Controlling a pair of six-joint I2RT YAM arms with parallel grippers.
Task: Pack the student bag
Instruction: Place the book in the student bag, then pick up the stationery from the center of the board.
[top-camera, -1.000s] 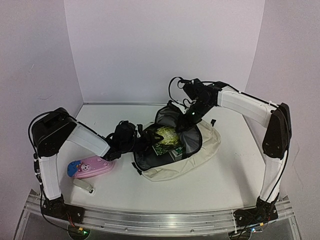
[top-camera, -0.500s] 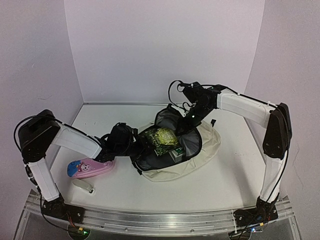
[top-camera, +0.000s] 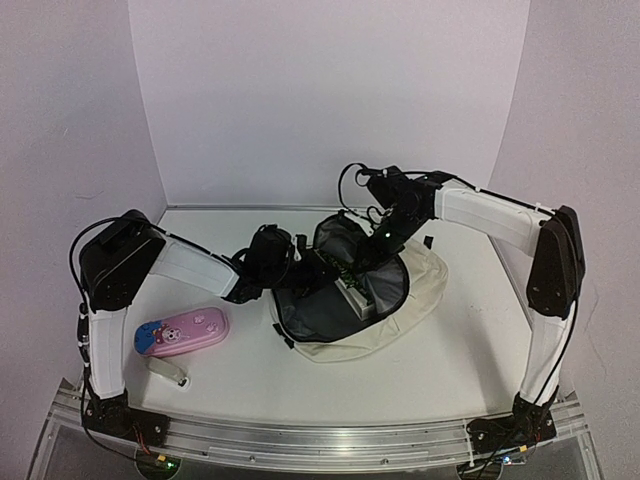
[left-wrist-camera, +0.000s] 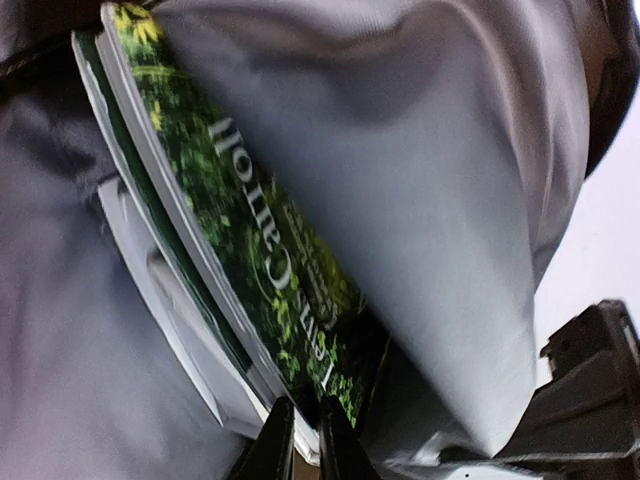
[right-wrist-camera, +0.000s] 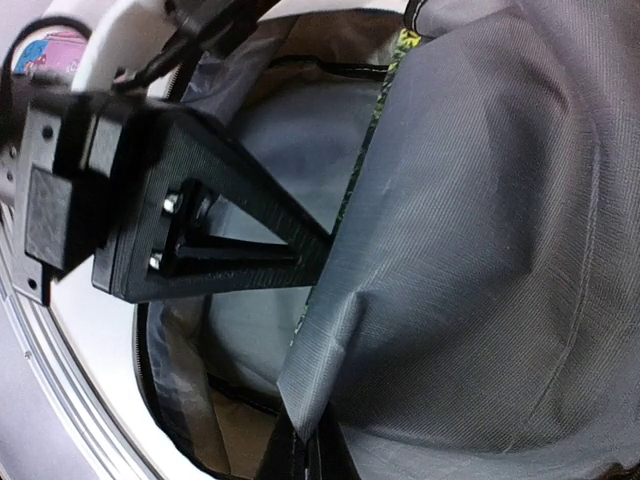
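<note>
Top external view has the student bag (top-camera: 425, 285) lying on its side in the middle of the table (top-camera: 480, 350), between the two arms. Its mouth is unzipped and the grey lining shows. I judge the bag to be soft and light: the cream fabric sags flat where nothing supports it, and it will probably fold rather than slide when pulled. It has no stiff part, so a good place to take it is the edge of the opening near the zipper, or a black strap.

The right gripper (right-wrist-camera: 303, 455) does this. Its fingers are pressed together on a corner of the grey flap and hold it lifted, so the mouth stands open. The left gripper (left-wrist-camera: 307, 447) has its fingers nearly together. As far as I can see, they pinch the lower edge of a green book (left-wrist-camera: 250, 300) that stands tilted inside the bag.

White letters run along the cover. The first word seems to end in "s", the next begins with C, and the rest I cannot read. No brand shows on the bag.

A small box (top-camera: 357, 297) lies inside too. Outside, well to the left, lie a pink pencil case (top-camera: 185, 332) with a cartoon figure and a small pale thing (top-camera: 167, 372) that I cannot identify.
</note>
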